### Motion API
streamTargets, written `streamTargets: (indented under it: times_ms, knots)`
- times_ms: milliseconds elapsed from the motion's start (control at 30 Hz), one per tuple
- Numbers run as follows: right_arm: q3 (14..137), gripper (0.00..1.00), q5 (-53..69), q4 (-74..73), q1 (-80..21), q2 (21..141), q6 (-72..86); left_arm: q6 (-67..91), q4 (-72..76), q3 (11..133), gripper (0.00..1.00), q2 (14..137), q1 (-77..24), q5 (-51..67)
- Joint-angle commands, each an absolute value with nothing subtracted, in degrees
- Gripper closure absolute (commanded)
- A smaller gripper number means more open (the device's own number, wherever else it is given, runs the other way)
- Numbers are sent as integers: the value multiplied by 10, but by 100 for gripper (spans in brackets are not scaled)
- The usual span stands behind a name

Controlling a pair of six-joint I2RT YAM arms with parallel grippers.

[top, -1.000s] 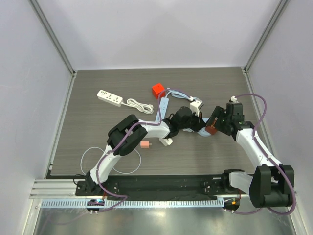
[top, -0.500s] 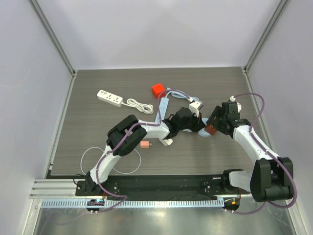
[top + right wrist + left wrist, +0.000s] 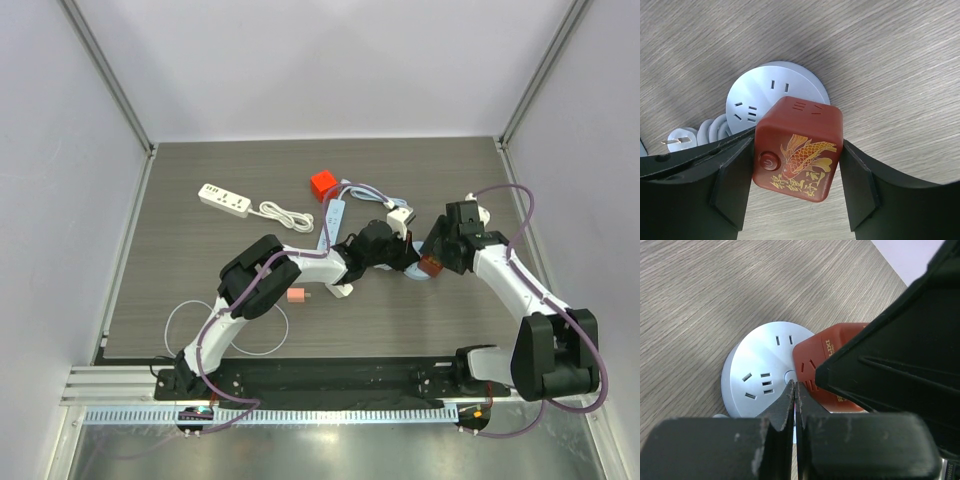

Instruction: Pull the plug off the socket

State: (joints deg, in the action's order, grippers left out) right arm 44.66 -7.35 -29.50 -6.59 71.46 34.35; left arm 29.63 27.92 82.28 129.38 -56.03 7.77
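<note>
Table (image 3: 200, 290): grey wood grain between pale walls; a white cable loop (image 3: 200, 325) lies nearest the arm bases.
Hidden: the plug (image 3: 805, 114) covers the socket (image 3: 765, 85) around its 5 o'clock part. Its pins are out of sight, so how deep it sits cannot be told.
Left gripper (image 3: 795, 392): closed, tips together over the socket's centre; contact cannot be judged.
Right gripper (image 3: 797, 172): fingers pressed on the plug's 3 and 9 o'clock sides, clamping it.
Plug axis: near-cubic, no clear long axis; decorated face up toward the wrist camera.
Writing: gold koi (image 3: 802, 150) with gold characters below, unreadable; power symbol (image 3: 766, 161) at 8 o'clock.
Far side: white power strip (image 3: 224, 199) at 10 o'clock from the socket, red block (image 3: 322, 184) at 11.
</note>
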Motion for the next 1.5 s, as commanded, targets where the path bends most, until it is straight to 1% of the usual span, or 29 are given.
streamTargets:
  times_ms: [0, 67, 200, 400, 833, 900, 1000, 1100, 1133, 1200, 1233, 1267, 1300, 1467]
  knots:
    - [481, 33, -97, -329, -69, 722, 331, 292, 216, 819, 100, 1313, -555, 69]
    - [487, 32, -97, -336, -71, 725, 330, 293, 216, 821, 100, 1313, -555, 69]
    - [490, 27, -96, -339, -75, 733, 328, 294, 215, 822, 100, 1315, -555, 68]
    - [488, 26, -98, -339, -88, 751, 332, 295, 215, 824, 100, 1317, -555, 69]
    - [505, 32, -121, -324, -87, 789, 319, 294, 207, 831, 100, 1325, -555, 67]
    - [509, 34, -115, -323, -87, 795, 316, 294, 205, 837, 100, 1331, -555, 68]
    - [512, 41, -120, -322, -88, 801, 310, 295, 184, 845, 100, 1332, -555, 62]
    - [516, 56, -114, -323, -87, 795, 305, 294, 142, 858, 100, 1331, -557, 44]
    - [517, 65, -113, -323, -87, 794, 303, 289, 131, 861, 100, 1330, -559, 40]
    - [521, 77, -108, -323, -87, 792, 300, 283, 114, 867, 100, 1332, -562, 32]
    - [526, 91, -104, -323, -88, 792, 297, 282, 113, 869, 100, 1332, -562, 31]
    - [528, 97, -101, -323, -88, 792, 296, 283, 110, 873, 100, 1334, -563, 31]
    - [531, 99, -99, -324, -88, 792, 294, 283, 106, 876, 100, 1338, -564, 31]
    - [544, 99, -62, -325, -86, 772, 303, 287, 84, 903, 100, 1363, -567, 33]
